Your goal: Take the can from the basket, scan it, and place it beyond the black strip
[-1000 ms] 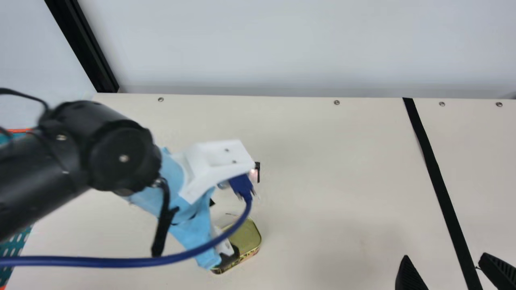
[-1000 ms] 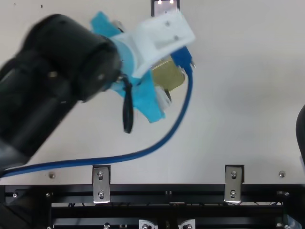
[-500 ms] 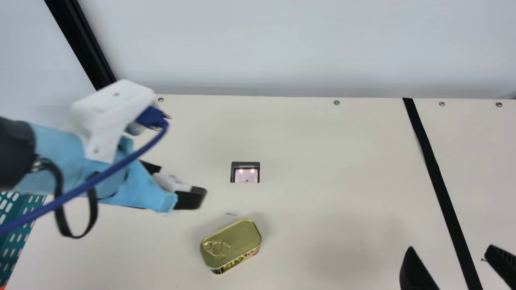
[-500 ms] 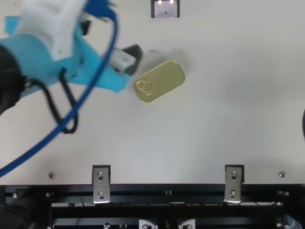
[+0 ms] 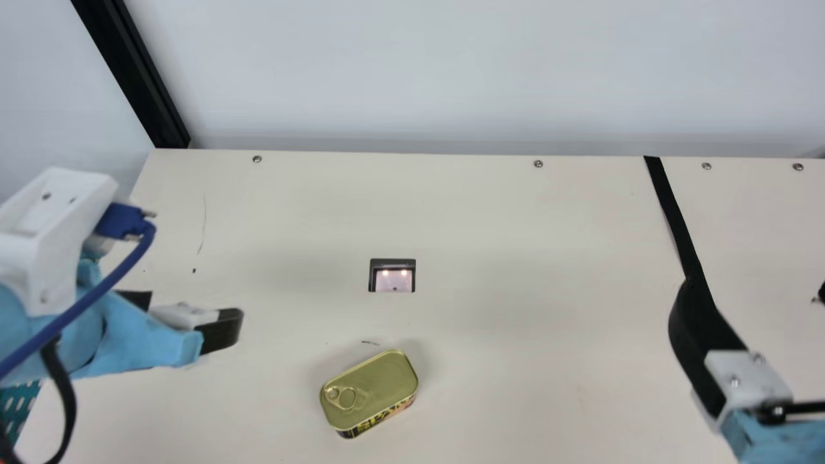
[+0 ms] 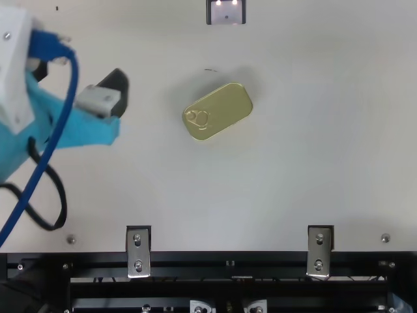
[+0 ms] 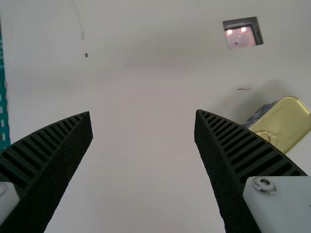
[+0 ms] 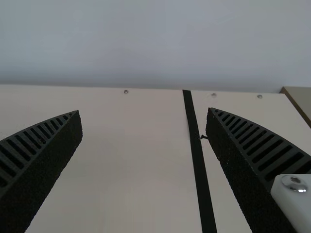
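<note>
Left of the can, above the table, my left gripper (image 5: 185, 314) is open and empty; its own view shows the left gripper (image 7: 143, 114) with widely parted fingers. The gold can (image 5: 370, 393) lies flat on the table, ring-pull up, in front of the scanner window (image 5: 392, 278); the top view shows the can (image 6: 217, 111) at a slant. Over by the black strip (image 5: 673, 219), my right gripper (image 5: 760, 303) stands open, and in its wrist view the right gripper (image 8: 144, 111) has nothing between its fingers.
A teal perforated basket (image 5: 18, 406) shows at the table's left edge, partly behind the left arm. Its blue cable (image 5: 77, 309) hangs beside that gripper. A pale wall (image 5: 451, 71) rises behind the table, with a black post (image 5: 138, 77) at left.
My left gripper has moved away leftward from over the can, uncovering it and the scanner window; the can has stayed put. My right gripper has moved farther into the main view, still open.
</note>
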